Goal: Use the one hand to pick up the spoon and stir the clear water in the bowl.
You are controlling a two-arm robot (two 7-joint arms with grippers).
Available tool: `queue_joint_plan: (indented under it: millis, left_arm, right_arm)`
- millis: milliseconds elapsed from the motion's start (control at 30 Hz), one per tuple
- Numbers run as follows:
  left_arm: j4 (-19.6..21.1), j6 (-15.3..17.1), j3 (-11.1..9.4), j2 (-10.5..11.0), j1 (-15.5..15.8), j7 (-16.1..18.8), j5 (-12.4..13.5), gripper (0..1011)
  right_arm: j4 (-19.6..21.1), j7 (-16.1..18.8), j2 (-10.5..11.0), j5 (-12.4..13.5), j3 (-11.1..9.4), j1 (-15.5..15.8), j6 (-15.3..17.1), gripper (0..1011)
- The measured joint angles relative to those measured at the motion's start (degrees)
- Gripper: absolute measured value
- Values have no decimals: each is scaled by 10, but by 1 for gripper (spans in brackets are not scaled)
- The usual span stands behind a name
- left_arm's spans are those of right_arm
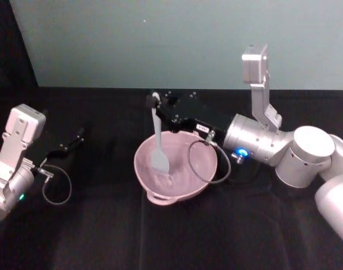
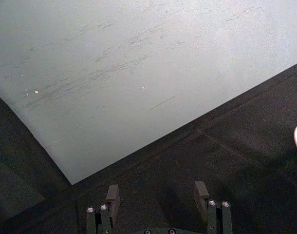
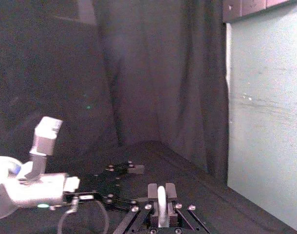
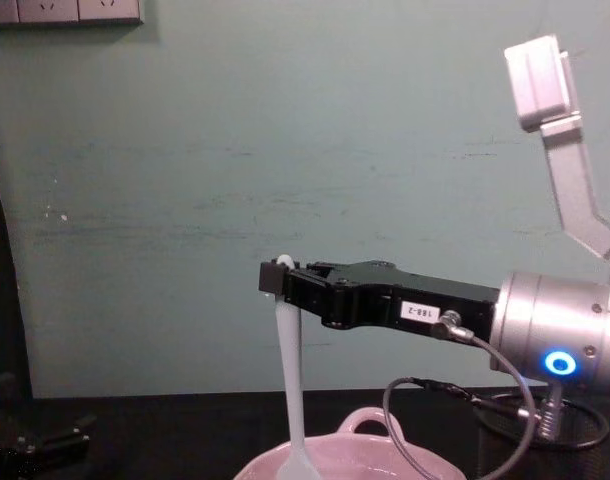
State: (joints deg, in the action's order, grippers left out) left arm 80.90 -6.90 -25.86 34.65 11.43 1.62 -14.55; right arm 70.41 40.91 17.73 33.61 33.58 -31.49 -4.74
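Pink bowl (image 1: 142, 173) w/ spoon (image 1: 157, 138) blade-down inside, handle in right claw (image 1: 154, 102)

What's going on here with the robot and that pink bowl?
The right claw is shut on the top of the handle of the white spoon. The spoon hangs nearly upright, with its flat blade down inside the pink bowl, in position for stirring. The left claw is open and idle, off to the robot's left over the black table, apart from the bowl.
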Motion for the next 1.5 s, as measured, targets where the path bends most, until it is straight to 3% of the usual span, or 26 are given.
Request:
queue_joint_plan:
  millis: [267,467,667,1067,1300,1500]
  left_arm:
    - [0,0,0,0,0,0,0,1011]
    - [0,0,0,0,0,0,0,1011]
    - [0,0,0,0,0,0,0,1011]
    - [0,0,0,0,0,0,0,1011]
    - [0,0,0,0,0,0,0,1011]
    - [0,0,0,0,0,0,0,1011]
  right_arm:
    - [-74,0,-23,-10,-5,-39,-12,107]
    - [-86,-5,-19,-12,-19,-44,-16,107]
    - [-57,-16,2,-11,-38,-24,-13,107]
    - [22,-26,41,-7,-48,28,7,107]
    - [52,-21,46,-4,-36,44,18,107]
    - [54,-12,33,-3,-17,40,21,107]
